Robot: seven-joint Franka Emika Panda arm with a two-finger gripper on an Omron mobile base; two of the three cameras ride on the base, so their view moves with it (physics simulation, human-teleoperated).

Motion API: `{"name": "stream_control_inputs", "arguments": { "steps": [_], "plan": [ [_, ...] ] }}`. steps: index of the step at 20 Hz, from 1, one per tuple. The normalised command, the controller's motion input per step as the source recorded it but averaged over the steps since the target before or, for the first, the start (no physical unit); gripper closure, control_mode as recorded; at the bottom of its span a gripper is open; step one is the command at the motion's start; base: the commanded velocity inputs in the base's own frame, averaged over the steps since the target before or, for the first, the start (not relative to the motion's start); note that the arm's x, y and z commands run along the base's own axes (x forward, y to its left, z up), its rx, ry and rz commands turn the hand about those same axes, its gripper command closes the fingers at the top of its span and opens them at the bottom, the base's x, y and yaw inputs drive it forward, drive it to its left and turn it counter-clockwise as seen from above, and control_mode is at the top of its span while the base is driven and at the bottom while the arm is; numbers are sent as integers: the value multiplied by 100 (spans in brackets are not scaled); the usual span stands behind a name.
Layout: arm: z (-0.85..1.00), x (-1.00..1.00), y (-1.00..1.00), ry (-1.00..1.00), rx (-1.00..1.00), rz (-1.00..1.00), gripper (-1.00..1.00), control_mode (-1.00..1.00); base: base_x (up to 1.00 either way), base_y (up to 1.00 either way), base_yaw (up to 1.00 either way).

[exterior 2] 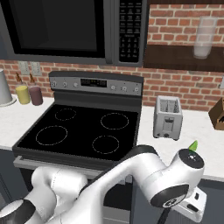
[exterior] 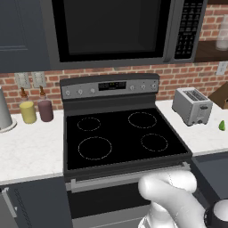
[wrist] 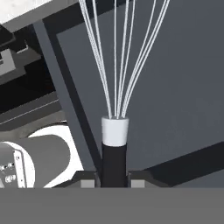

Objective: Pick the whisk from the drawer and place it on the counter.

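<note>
Hand (wrist: 113,183) around whisk (wrist: 114,131) (black handle, thin wires)

A red brick wall (exterior: 133,73) backed the black stove (exterior: 120,133); a dark microwave (exterior: 120,29) hung above; a silver toaster (exterior 2: 167,117) stood right; wooden shelf (exterior 2: 183,57) higher.

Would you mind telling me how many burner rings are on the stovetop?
4: back left, back right, front left, front right. None looks hidden.
</note>
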Motion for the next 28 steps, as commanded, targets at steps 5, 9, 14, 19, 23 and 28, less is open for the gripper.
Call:
{"name": "stream_control_inputs", "arguments": {
  "steps": [5, 9, 14, 19, 23, 28],
  "plan": [
    [38, 70, 100, -4, -3, 2, 100, -100, 0, 0, 0],
    [11, 100, 94, -1, 0, 6, 100, -100, 0, 0, 0],
    [12, 100, 37, 0, 5, 6, 100, -100, 0, 0, 0],
    [14, 100, -5, 8, 7, 4, 100, -100, 0, 0, 0],
    [3, 97, -29, 14, 2, 7, 100, -100, 0, 0, 0],
    [-11, 97, -14, 8, 0, 6, 100, -100, 0, 0, 0]
  ]
}}
